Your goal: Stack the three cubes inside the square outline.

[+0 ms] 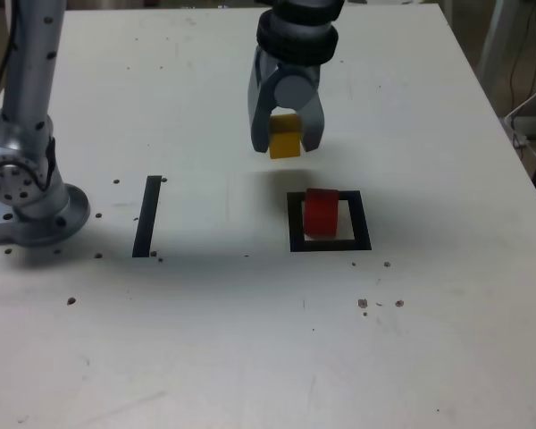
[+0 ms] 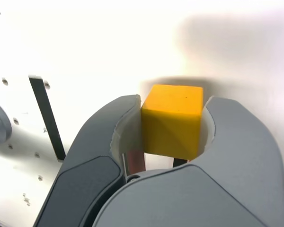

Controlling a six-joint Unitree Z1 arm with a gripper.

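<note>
Above and beside the square outline (image 1: pixel 363 221), our gripper (image 1: pixel 287 134) clamps the yellow cube (image 2: pixel 172 127), which we judge light, stiff and fairly grippy, best held across opposite side faces until it meets the red cube (image 1: pixel 321 214).

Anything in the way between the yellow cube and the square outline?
Nothing visible stands between the held yellow cube and the square outline; the red cube already sits inside it.

Claw (image 1: pixel 287 141) w/ yellow cube (image 1: pixel 285 137), red cube (image 1: pixel 322 213) below
</note>
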